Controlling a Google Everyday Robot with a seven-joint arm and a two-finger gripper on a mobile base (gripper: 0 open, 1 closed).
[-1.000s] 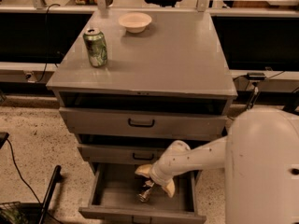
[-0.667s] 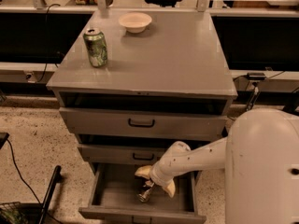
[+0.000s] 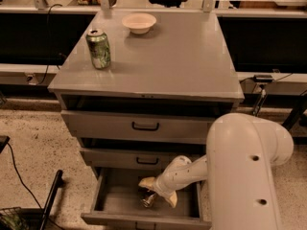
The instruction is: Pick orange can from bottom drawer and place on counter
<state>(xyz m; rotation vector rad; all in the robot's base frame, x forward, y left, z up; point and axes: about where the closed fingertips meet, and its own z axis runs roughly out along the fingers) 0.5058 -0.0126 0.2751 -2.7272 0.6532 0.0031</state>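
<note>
I've moved lower: my hand (image 3: 158,191) hangs wide in the bottom drawer (image 3: 115,206), seemingly astride the can (image 3: 147,200) lying there. No grip yet, so the counter (image 3: 182,61) waits.

Matt metal counter (image 3: 182,61); pale plastic claw (image 3: 156,193) in bottom drawer (image 3: 115,201)

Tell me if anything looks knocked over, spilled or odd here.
Nothing spilled. The green can and bowl stand upright on the counter. Only the orange can in the bottom drawer, under the gripper, seems tipped.
</note>
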